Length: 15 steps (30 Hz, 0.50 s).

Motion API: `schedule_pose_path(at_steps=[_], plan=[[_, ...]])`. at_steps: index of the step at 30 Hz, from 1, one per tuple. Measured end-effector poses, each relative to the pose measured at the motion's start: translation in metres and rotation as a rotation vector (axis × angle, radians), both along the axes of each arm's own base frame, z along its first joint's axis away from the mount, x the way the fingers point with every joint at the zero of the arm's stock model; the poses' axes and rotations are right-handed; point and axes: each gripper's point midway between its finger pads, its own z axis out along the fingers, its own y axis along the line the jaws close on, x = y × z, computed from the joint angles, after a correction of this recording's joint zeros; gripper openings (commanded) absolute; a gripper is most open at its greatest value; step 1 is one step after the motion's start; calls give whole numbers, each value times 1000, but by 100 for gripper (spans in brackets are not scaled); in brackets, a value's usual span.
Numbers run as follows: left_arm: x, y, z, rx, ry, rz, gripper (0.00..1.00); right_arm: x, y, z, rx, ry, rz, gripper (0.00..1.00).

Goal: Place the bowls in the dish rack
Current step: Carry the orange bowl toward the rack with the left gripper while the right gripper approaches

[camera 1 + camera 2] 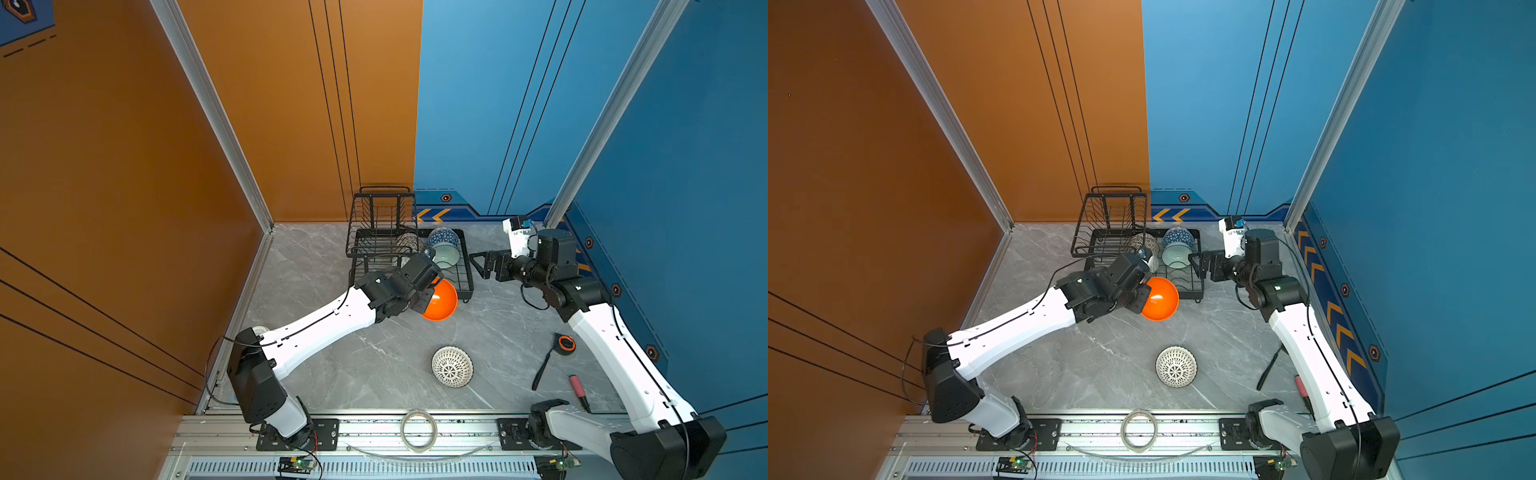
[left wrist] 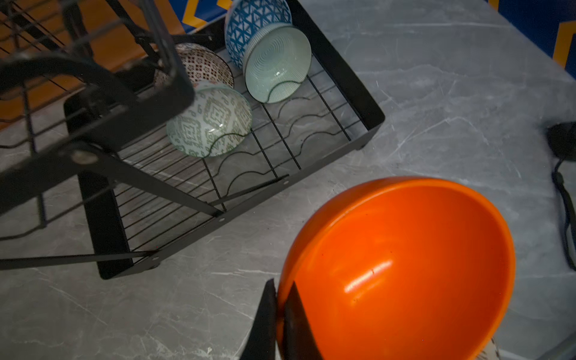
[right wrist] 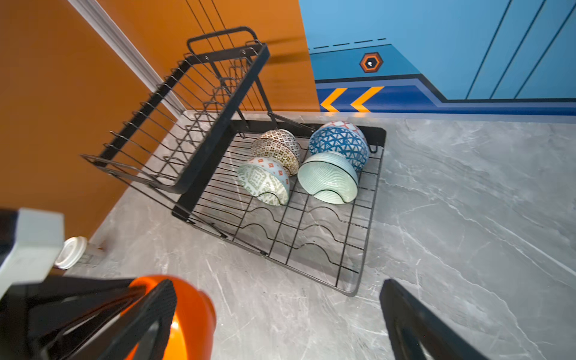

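Left wrist: left end effector (image 2: 279,321) clamps orange bowl (image 2: 405,274) beside dish rack (image 2: 341,64); right end effector (image 1: 478,264) wide.

No words, brand names or numbers can be read in any view; the only signs are painted wall markings. Two orange-yellow chevrons (image 3: 351,99) pointing left stand on a dark blue band (image 3: 402,101) along the foot of the blue back wall. They appear above centre in the right wrist view and just right of centre in both top views. Above them sits an orange-rimmed hexagon badge (image 3: 371,62) with a pale dot. In a top view, a column of side-wall chevrons (image 1: 1341,330) runs up the right of the frame, with further side-wall badges (image 1: 1345,289) alongside.
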Motion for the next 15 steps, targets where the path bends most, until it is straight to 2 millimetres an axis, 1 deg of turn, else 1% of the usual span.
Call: schedule_pose_path(at_steps=[3,6,11,15], plan=[[16,1,20,-67,-88,52,0,-7,11,8,50,11,44,99],[26,-4,33,-124,-150,72,0,-15,27,7,71,31,90,96],[32,-10,38,-184,-202,80,0,-25,52,4,87,57,148,86],[30,-5,40,-205,-218,85,0,-18,66,-8,76,79,144,82]])
